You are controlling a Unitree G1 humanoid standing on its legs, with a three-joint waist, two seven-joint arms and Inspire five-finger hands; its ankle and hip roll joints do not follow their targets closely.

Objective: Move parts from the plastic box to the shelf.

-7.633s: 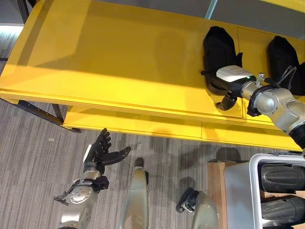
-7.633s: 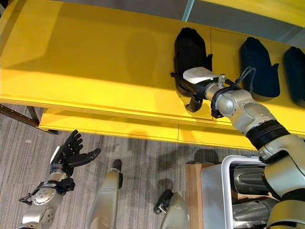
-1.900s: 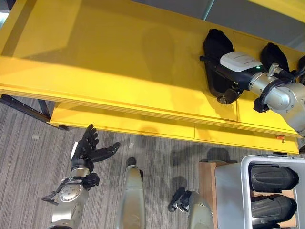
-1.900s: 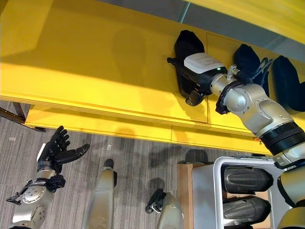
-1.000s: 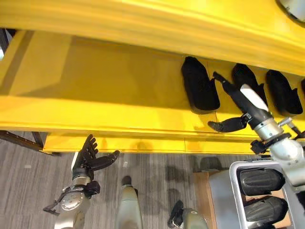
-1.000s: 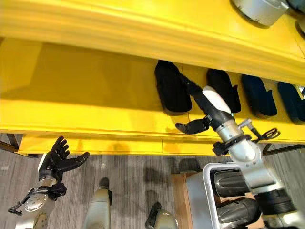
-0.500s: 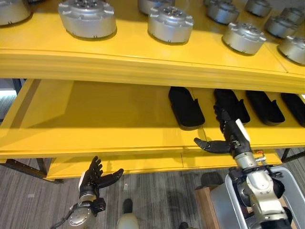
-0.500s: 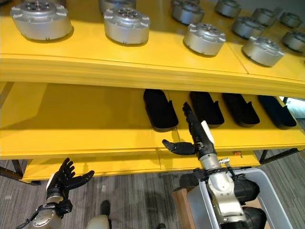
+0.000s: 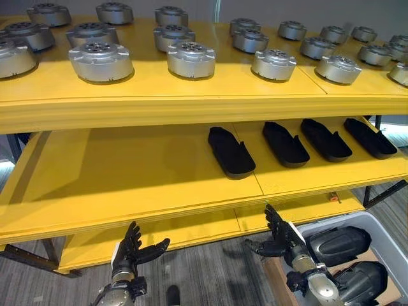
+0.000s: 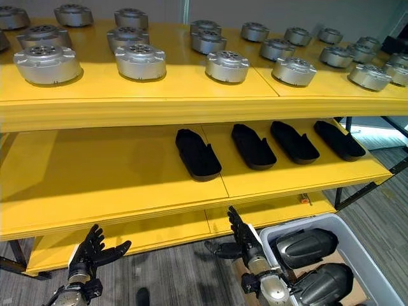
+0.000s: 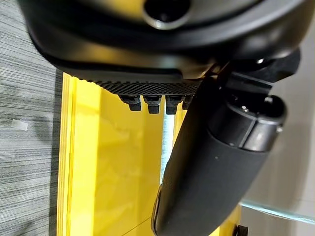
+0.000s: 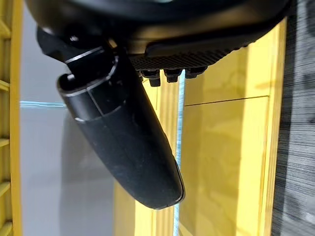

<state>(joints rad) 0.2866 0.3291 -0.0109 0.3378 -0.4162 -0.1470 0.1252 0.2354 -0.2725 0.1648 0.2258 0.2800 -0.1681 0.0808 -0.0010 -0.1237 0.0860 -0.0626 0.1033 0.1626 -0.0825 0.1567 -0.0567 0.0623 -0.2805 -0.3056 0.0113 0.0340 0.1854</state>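
Two dark parts (image 9: 338, 245) lie in the grey plastic box (image 9: 389, 224) at the robot's lower right, just beside the right robot hand (image 9: 282, 234), which hangs empty with its fingers spread straight. The box sits to that hand's right and slightly below it, so the right arm is by far the nearer one; the left robot hand (image 9: 131, 247) hovers well apart on the other side, likewise spread wide and holding nothing. Each part in the box lies with its long axis running roughly across the view, rounded end toward the right hand (a reach sideways and down looks enough to meet it).

On the yellow shelf (image 9: 127, 185), the middle level carries four black parts (image 9: 231, 152) in a row toward the right, their long axes pointing front to back. Free space lies to the left of that row. The top level holds many round silver metal discs (image 9: 191, 58).

As a judgement, the shelf's front edge stands between the box and the free space, so a lifted part must clear that lip and the box's rim.
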